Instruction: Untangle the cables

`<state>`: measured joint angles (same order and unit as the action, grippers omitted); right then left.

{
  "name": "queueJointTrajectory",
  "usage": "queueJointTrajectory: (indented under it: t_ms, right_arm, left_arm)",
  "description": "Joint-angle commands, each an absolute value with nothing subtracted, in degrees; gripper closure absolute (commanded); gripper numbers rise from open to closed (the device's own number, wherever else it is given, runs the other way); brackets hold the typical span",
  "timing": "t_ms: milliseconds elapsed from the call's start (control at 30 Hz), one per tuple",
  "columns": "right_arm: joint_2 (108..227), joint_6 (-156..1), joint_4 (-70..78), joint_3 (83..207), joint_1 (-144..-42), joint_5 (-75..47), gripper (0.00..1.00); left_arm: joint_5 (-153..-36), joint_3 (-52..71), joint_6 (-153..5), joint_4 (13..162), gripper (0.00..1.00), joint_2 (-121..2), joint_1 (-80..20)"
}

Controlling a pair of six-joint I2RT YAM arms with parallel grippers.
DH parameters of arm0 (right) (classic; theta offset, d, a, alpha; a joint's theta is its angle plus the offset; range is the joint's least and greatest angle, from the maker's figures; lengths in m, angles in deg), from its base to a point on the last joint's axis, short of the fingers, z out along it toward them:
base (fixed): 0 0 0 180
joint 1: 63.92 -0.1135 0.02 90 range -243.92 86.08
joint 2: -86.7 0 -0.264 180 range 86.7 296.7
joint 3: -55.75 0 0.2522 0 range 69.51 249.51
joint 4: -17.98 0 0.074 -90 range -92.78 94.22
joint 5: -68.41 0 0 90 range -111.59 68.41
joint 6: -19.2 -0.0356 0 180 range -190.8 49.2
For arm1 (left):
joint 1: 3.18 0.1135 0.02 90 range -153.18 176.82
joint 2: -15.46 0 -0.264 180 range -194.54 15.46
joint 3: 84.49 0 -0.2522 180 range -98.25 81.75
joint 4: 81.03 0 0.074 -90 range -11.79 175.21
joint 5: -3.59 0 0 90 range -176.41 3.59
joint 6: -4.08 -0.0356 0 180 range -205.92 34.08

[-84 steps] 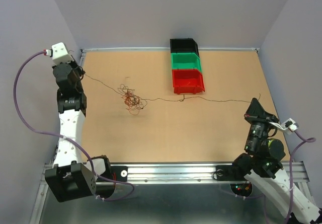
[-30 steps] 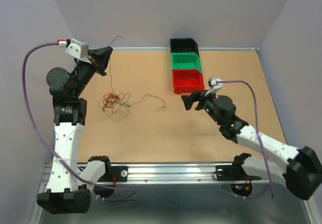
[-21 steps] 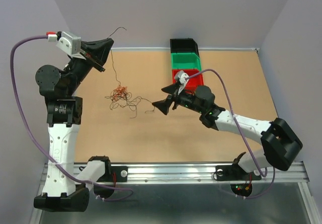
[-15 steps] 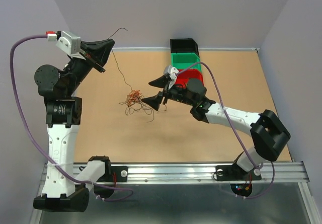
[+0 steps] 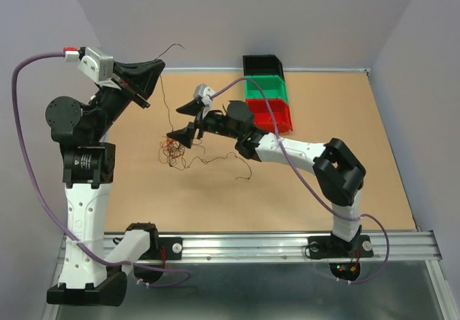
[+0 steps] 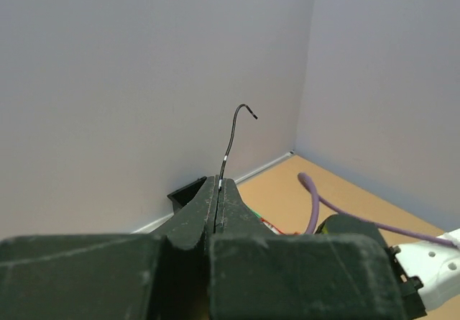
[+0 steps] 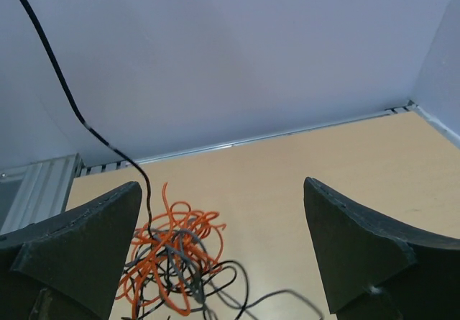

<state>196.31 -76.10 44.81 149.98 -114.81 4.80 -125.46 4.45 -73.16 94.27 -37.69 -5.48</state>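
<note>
Left gripper (image 5: 159, 66) was clamped tight, jaws pressed together, on a single dark wire (image 6: 228, 142). The short free end of the wire curled up past the fingertips. Below the grip, the wire hung down to the clump of cables (image 5: 172, 153). This small knot of orange-brown and dark curls hung in the air over the table (image 5: 323, 169), left of the middle. One loose dark strand trailed from it to the right.

The right gripper (image 5: 181, 121) had its jaws spread as wide as they go and held nothing. It hovered just above and to the right of the clump. In the right wrist view the clump lay low between the two fingers (image 7: 79, 241).

The left arm was raised high with a bent elbow, its wrist pointing right. The right arm reached far to the left across the table, passing in front of the red bin (image 5: 279, 117).

Compared with half a second before, the right gripper had moved further left and now stood over the clump. The clump itself had shifted a little to the left. The left arm had kept its raised pose.
</note>
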Motion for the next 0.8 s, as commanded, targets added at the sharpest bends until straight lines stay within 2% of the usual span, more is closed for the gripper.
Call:
queueJointTrajectory:
  t_ms: [0, 33, 67, 100, 167, 233, 300, 333, 367, 500, 533, 567, 600, 767]
  right_arm:
    - [200.42, -73.79, 43.68, 155.65, -118.32, 3.02, 0.04]
    - [201.22, -73.79, 43.42, 156.86, -118.67, 0.93, 0.09]
    - [202.88, -74.40, 43.33, 157.31, -118.94, -0.14, 0.23]
    - [203.50, -74.93, 43.33, 157.75, -118.94, -1.28, 0.30]
    - [205.52, -75.55, 43.50, 157.93, -118.94, -3.49, 0.34]
    - [206.84, -75.90, 43.50, 158.19, -118.85, -3.92, 0.46]
    - [207.73, -76.95, 43.50, 157.85, -118.94, -4.98, 0.51]
    - [208.51, -77.30, 43.50, 157.23, -118.94, -6.03, 0.59]
    - [208.87, -77.57, 43.50, 156.71, -118.94, -6.47, 0.62]
    - [208.70, -77.40, 43.41, 152.33, -118.94, -8.85, 0.64]
    - [208.26, -76.96, 43.50, 150.83, -118.94, -9.81, 0.71]
    - [207.04, -76.78, 43.76, 149.59, -118.85, -12.60, 0.88]
    - [206.42, -76.78, 43.85, 147.15, -118.85, -14.11, 0.97]
    - [202.11, -77.39, 44.29, 138.53, -118.85, -19.91, 1.00]
  left_arm:
    - [-125.88, -0.07, -72.82, 95.50, 1.00, -37.01, -5.90]
    - [-125.18, -1.21, -72.82, 94.97, 1.00, -37.53, -5.90]
    - [-124.83, -1.92, -73.08, 94.19, 1.00, -37.89, -5.90]
    - [-124.04, -3.75, -73.26, 93.57, 1.00, -38.67, -5.90]
    - [-123.16, -6.30, -73.87, 91.47, 1.00, -39.73, -5.90]
    - [-121.84, -11.20, -74.05, 89.62, 1.00, -42.01, -5.90]
    - [-121.05, -14.91, -74.23, 86.72, 1.00, -43.77, -5.90]
    - [-119.65, -19.11, -74.31, 85.32, 1.00, -45.61, -5.90]
    - [-117.20, -21.06, -74.31, 83.47, 1.00, -47.10, -5.90]
    - [-113.67, -31.78, -75.54, 78.91, 1.00, -51.41, -5.90]
    - [-113.66, -33.98, -75.89, 77.75, 1.00, -52.21, -5.90]
    - [-113.57, -37.57, -76.33, 75.83, 1.00, -52.83, -5.90]
    - [-112.96, -38.74, -76.68, 75.29, 1.00, -53.35, -5.90]
    - [-101.64, -41.03, -79.76, 75.19, 1.00, -53.01, -5.90]
